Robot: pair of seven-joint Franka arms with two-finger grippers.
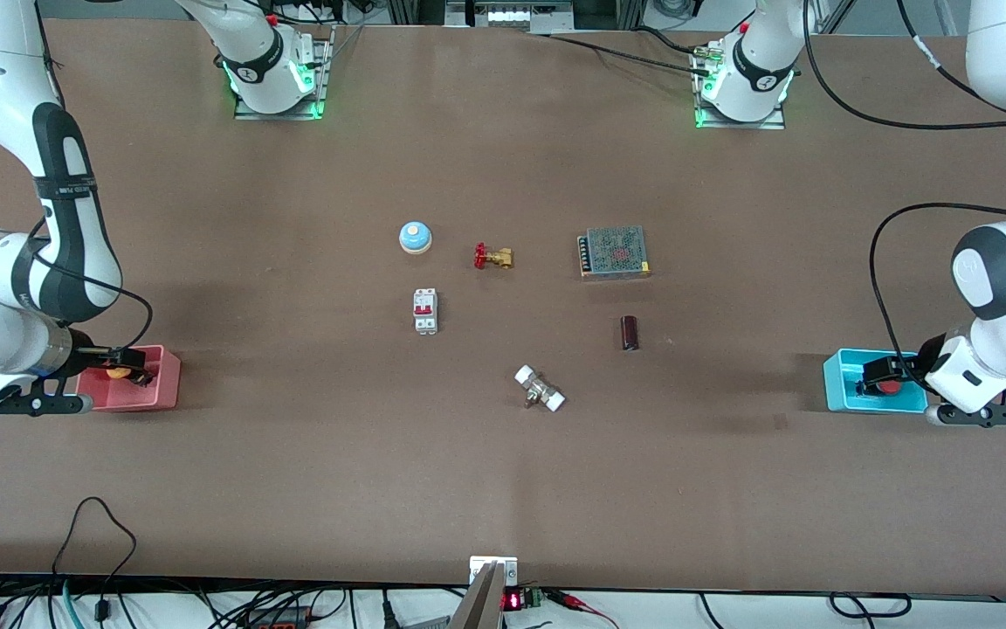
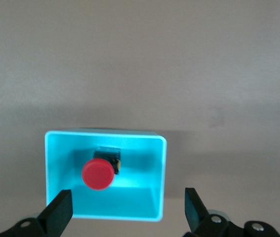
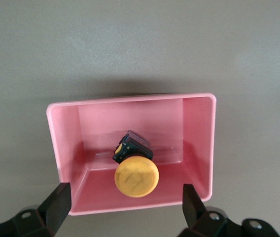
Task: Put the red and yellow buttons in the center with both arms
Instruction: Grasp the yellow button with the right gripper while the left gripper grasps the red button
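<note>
The red button (image 2: 98, 174), with a black body, lies in the cyan bin (image 2: 162, 177) at the left arm's end of the table. My left gripper (image 2: 127, 212) is open and empty above the bin, its fingers spread wider than the button; it also shows in the front view (image 1: 874, 382). The yellow button (image 3: 136, 178) lies in the pink bin (image 3: 199, 138) at the right arm's end. My right gripper (image 3: 125, 207) is open and empty above that bin, and shows in the front view (image 1: 138, 370). The bare brown table centre (image 1: 503, 332) lies between the bins.
Around the centre stand a blue-and-white bell (image 1: 415, 237), a brass valve with a red handwheel (image 1: 492, 257), a metal mesh box (image 1: 614, 252), a white breaker (image 1: 425, 310), a dark cylinder (image 1: 630, 333) and a white fitting (image 1: 540, 389).
</note>
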